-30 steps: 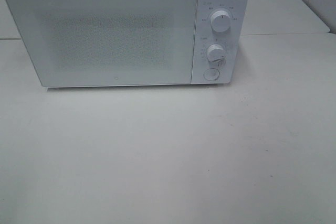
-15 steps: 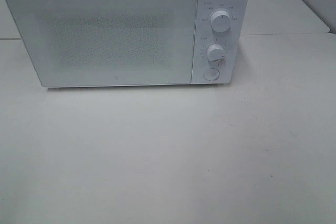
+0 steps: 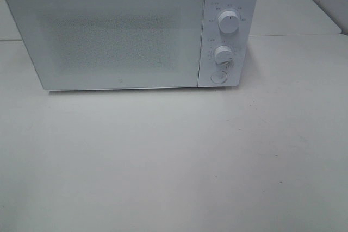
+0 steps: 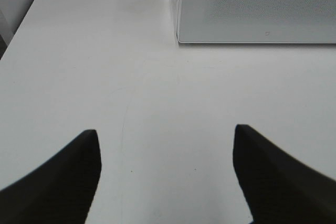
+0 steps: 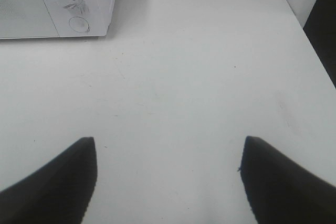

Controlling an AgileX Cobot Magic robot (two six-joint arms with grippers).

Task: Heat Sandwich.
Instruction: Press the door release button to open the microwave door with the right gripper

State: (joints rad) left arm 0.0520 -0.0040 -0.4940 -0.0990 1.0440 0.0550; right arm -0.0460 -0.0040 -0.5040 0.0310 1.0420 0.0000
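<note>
Left gripper [image 4: 165, 129] and right gripper [image 5: 169, 139] hang wide and empty; nothing has moved, the microwave [image 3: 109, 36] stays shut, heating unstarted.

Microwave [image 3: 109, 36] at table's [image 3: 174, 161] back edge

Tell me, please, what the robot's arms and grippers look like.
Only the wrist views show them. The left gripper and right gripper each have two black, wedge-shaped fingers with a finely dotted matte surface. No arm links, cables or markings are visible.
</note>
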